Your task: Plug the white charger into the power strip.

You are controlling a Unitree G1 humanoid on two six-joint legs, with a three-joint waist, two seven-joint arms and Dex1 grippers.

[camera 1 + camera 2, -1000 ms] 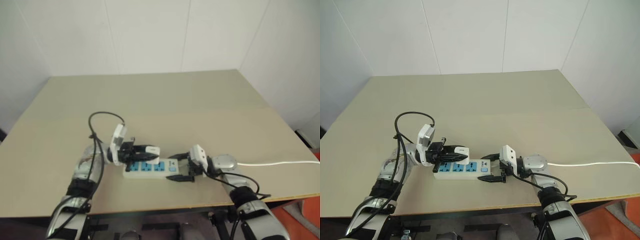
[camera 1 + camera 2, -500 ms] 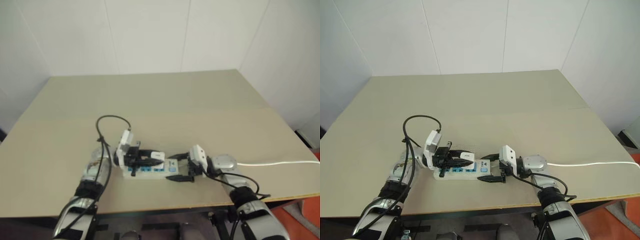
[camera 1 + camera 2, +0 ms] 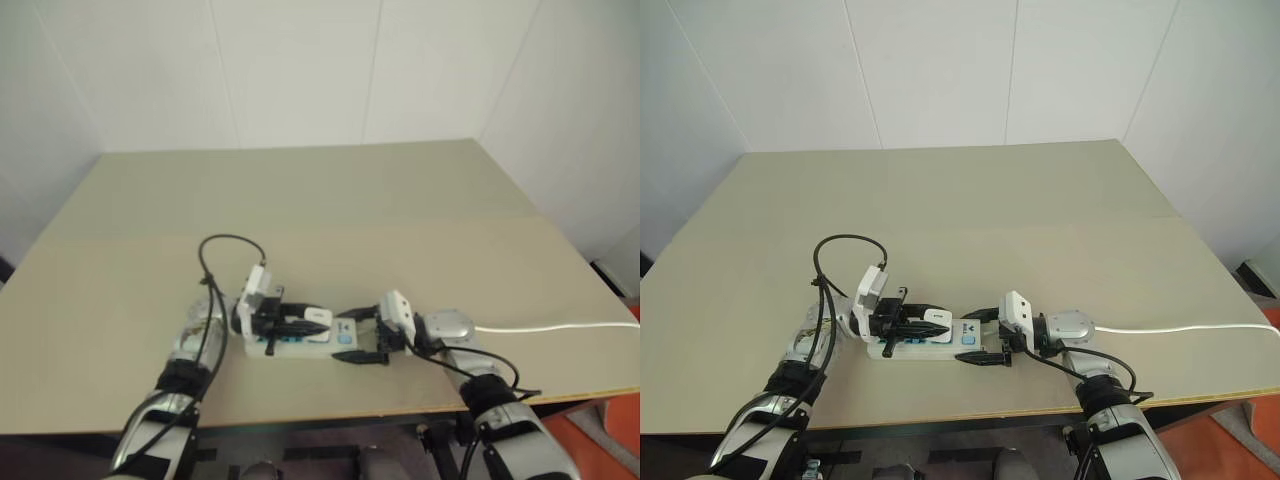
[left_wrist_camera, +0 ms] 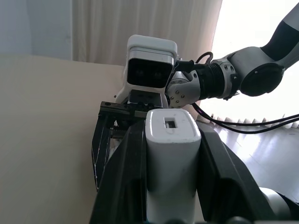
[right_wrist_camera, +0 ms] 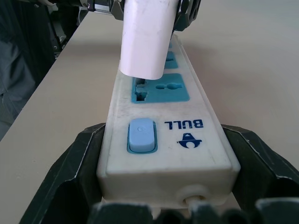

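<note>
Left pincer (image 4: 170, 186) grips white charger (image 4: 171, 163), seemingly touching power strip (image 5: 163, 140)

Beige table (image 3: 1040, 200) with a plain matte top, set into a white-walled corner; far edge at 12 o'clock, near edge at 6. The power strip (image 3: 940, 347) lies flat on it near the 6 o'clock edge, long axis running 9 to 3, blue socket faces up, switch end toward 3. A white cable (image 3: 1180, 328) lies on the top toward 3 o'clock and runs off that edge. Black end effector fingers (image 3: 985, 358) lie low at the strip's switch end.
</note>
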